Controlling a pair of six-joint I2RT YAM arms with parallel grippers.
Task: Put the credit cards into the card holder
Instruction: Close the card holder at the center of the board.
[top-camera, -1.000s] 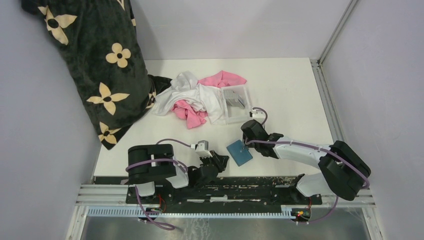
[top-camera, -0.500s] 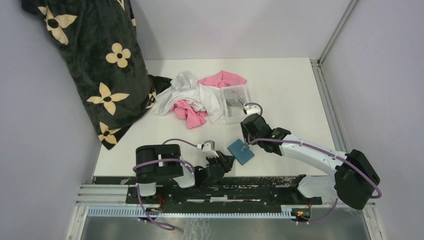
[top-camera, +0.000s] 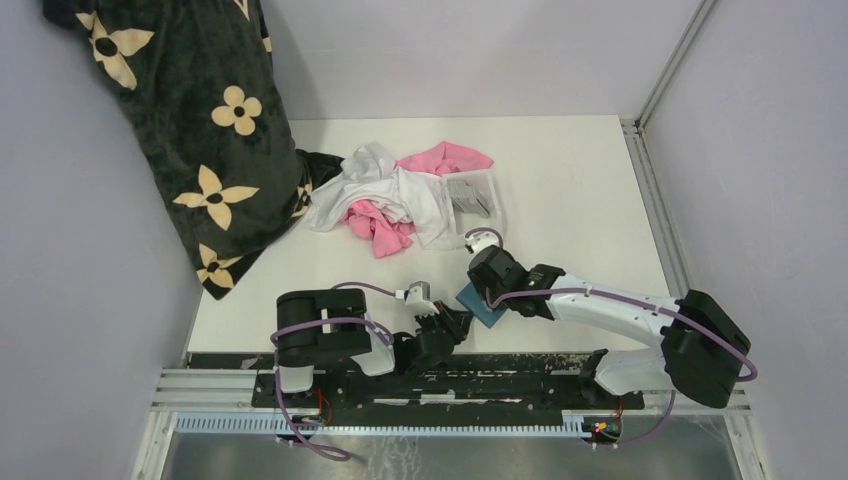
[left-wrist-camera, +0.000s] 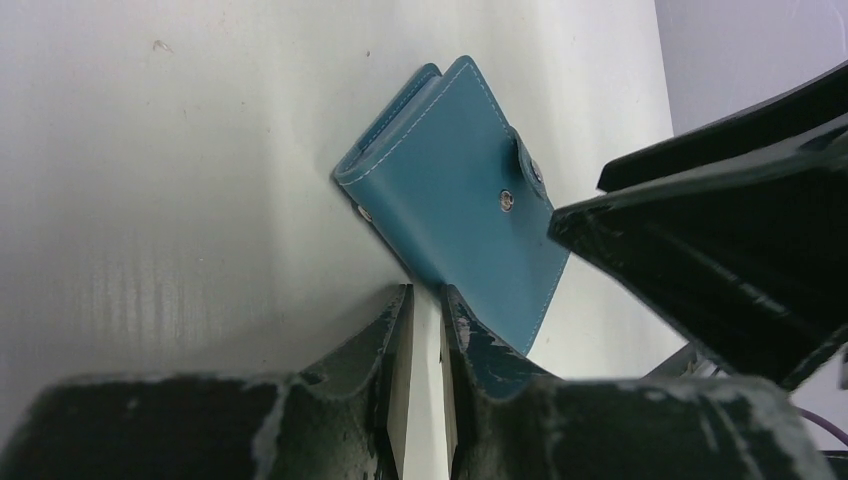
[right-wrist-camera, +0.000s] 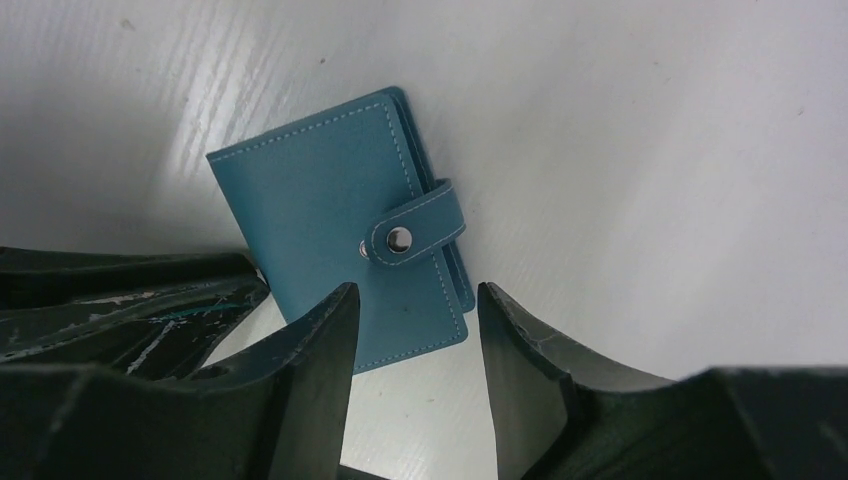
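Hovering right over the wallet (right-wrist-camera: 330, 200), the right pincer (right-wrist-camera: 417, 292) has its two fingers well apart, and the wallet's near edge sits in the gap beneath them: no squeeze, nothing held. The left pincer (left-wrist-camera: 427, 295) comes at the wallet from the other side, fingers almost together, with only a thin slit of bare table (left-wrist-camera: 150, 150) showing through. Its tips are right at the wallet's edge, and whether they touch it I cannot tell. Nothing sits between them.

The left wrist camera gives us the wallet folded shut and flat on the table, with the right pincer's dark finger looming just beside its strap end. The right wrist camera shows that strap face on, its silver snap (right-wrist-camera: 399, 240) unfastened, and the left pincer's scuffed black fingers just off the wallet's opposite corner.

Only the overhead view shows the rest. The cards (top-camera: 467, 195) lie in a clear tray (top-camera: 492, 183) well beyond the wallet, a heap of white and pink clothes (top-camera: 385, 195) sits beside that tray, and a dark flowered blanket (top-camera: 190, 110) hangs farther off.

Against a second ago, the right pincer has slid in over the wallet and now covers part of it from above, where it showed whole before. The left arm has edged closer too. The wallet itself sits about where it was.
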